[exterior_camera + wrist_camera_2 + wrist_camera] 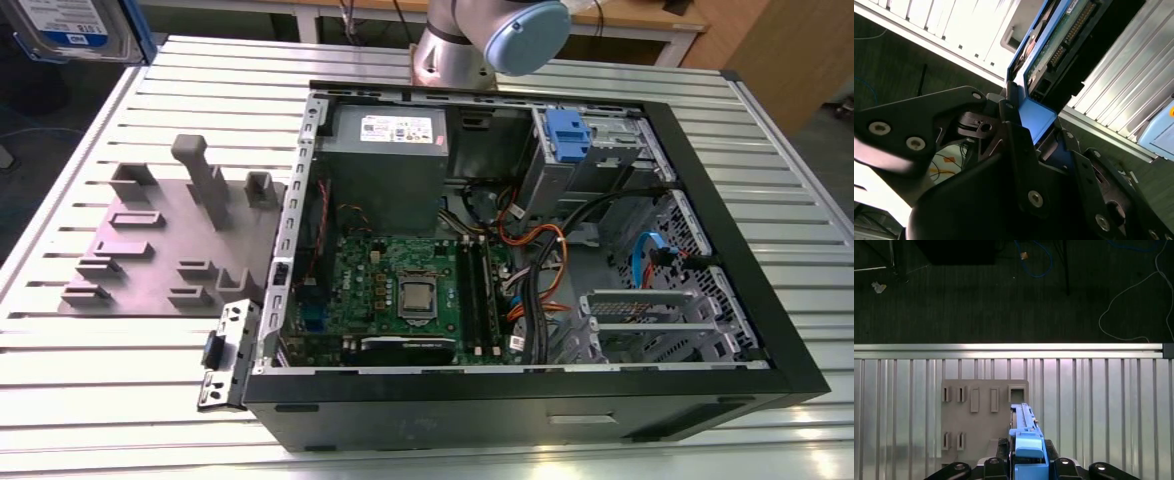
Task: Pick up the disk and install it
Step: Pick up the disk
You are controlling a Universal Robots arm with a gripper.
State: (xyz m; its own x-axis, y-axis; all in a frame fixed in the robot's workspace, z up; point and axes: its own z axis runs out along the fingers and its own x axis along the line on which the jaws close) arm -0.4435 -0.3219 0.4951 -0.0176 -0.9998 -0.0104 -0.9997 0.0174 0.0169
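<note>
The disk hangs at the far corner on the exterior view's left, with its white-and-blue label and blue carrier showing. In the first wrist view the disk stands edge-on in its blue carrier, above the grey slotted fixture. My gripper is shut on it there, a black finger on either side. The second wrist view shows the disk with its green circuit board, and my gripper clamped on the blue carrier frame.
The open computer case lies on the slatted metal table. Inside it are a grey power-supply box, a motherboard, loose cables and a drive bay with a blue clip. The grey fixture lies beside the case.
</note>
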